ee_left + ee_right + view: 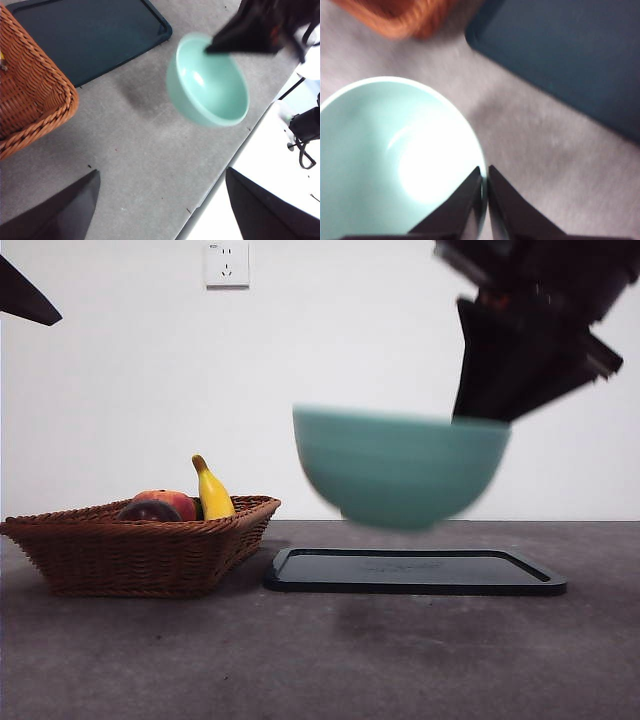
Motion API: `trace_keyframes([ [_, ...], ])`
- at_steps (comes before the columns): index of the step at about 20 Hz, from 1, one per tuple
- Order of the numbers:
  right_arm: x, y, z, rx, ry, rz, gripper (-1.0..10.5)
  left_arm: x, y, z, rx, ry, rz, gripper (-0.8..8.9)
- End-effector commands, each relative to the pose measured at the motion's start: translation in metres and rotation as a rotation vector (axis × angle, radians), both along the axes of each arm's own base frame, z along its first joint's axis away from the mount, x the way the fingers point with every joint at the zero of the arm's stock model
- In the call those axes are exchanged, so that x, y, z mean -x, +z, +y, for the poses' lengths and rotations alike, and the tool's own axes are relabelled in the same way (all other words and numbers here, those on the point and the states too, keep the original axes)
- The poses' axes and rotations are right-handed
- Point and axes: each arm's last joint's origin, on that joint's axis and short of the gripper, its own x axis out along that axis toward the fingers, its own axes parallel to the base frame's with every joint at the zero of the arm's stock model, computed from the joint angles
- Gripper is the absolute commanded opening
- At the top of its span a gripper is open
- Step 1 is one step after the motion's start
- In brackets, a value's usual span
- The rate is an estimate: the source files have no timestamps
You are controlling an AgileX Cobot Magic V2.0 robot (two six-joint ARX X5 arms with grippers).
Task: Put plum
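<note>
The dark maroon plum [150, 511] lies in the wicker basket [110, 550] at the left, beside a red-orange fruit [172, 500] and a yellow banana [212, 492]. My right gripper [485, 172] is shut on the rim of a teal bowl [398, 466] and holds it in the air above the bare table in front of the black tray [415, 571]. The bowl [210, 80] is empty and blurred. My left gripper [160, 200] hangs open over bare table near the basket's corner [35, 95], holding nothing.
The black tray [90, 35] lies flat on the grey table, right of the basket. The table's edge [225, 175] runs close to my left gripper. A white wall with a socket [227, 264] stands behind.
</note>
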Motion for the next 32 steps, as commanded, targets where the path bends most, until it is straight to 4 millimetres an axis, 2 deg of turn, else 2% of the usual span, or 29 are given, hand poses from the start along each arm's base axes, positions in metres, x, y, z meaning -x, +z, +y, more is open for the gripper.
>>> trace_keyframes([
  [1,-0.002,-0.013,0.005,0.011,-0.004,0.029,0.1,-0.001,0.007,-0.001,0.006,-0.014,-0.029,4.02],
  [9,-0.014,-0.048,0.015,0.082,-0.005,0.088,0.1,-0.001,0.007,-0.001,0.006,-0.014,-0.029,4.02],
  [14,-0.018,-0.058,0.017,0.113,-0.012,0.105,0.1,-0.001,0.007,-0.001,0.006,-0.014,-0.029,4.02],
  [19,-0.017,-0.059,0.016,0.122,-0.013,0.111,0.3,-0.001,0.007,-0.001,0.006,-0.015,-0.03,4.02],
  [22,-0.017,-0.059,0.016,0.124,-0.014,0.112,2.0,-0.001,0.007,-0.001,0.006,-0.015,-0.03,4.02],
  [26,-0.017,-0.056,0.016,0.116,-0.022,0.106,2.2,-0.001,0.007,-0.001,0.006,-0.015,-0.03,4.02],
  [29,-0.013,-0.042,0.012,0.095,-0.04,0.048,2.2,-0.001,0.007,-0.001,0.005,-0.015,-0.03,4.02],
  [32,-0.005,-0.017,0.004,0.043,-0.052,-0.032,2.2,-0.001,0.007,-0.001,0.006,-0.015,-0.031,4.02],
])
